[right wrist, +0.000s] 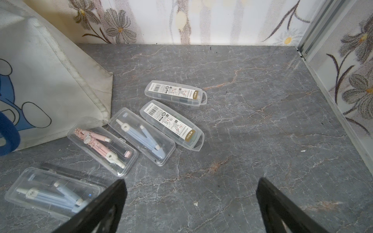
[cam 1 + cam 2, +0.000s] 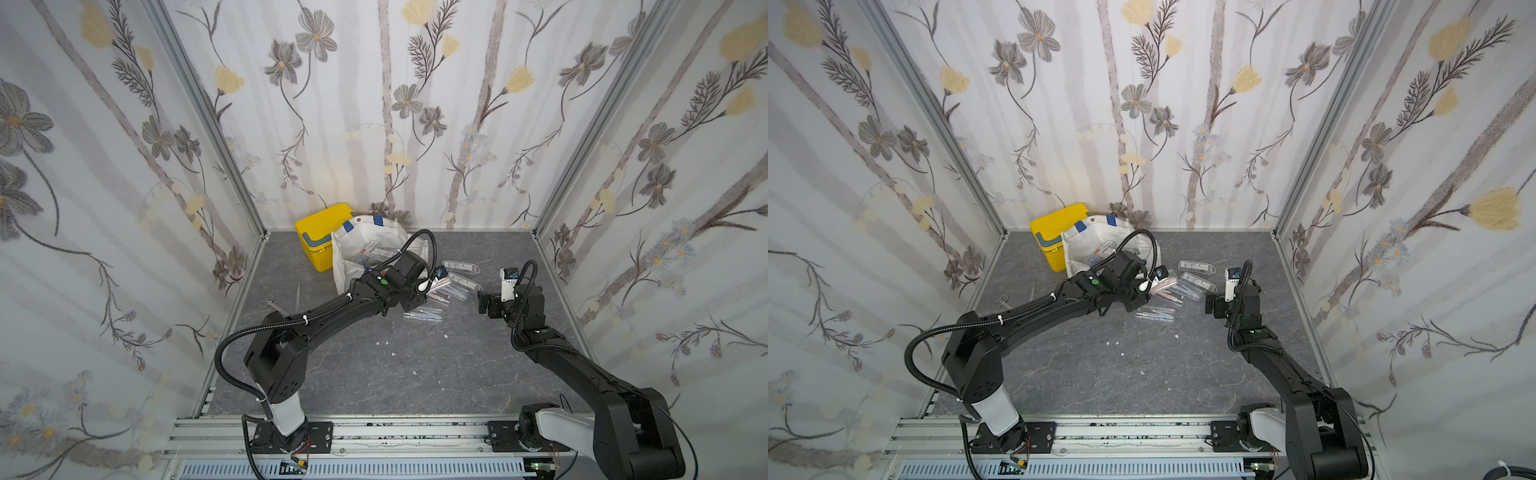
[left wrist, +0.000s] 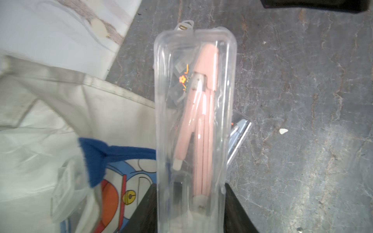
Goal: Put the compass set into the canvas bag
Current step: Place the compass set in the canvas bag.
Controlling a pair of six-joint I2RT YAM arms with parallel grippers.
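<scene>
one pink compass set [image 3: 193, 125] pinched in left end effector [image 3: 190, 193] at canvas bag [image 3: 113, 105] edge, not in yet. right end effector [image 1: 190, 180] wide open, empty; more sets [image 1: 141, 139] on counter [image 1: 262, 121].

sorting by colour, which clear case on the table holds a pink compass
The clear plastic case beside the white canvas bag's corner, between two cases holding blue compasses.

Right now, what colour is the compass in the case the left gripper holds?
Pale pink; the compass shows best in the left wrist view.
</scene>
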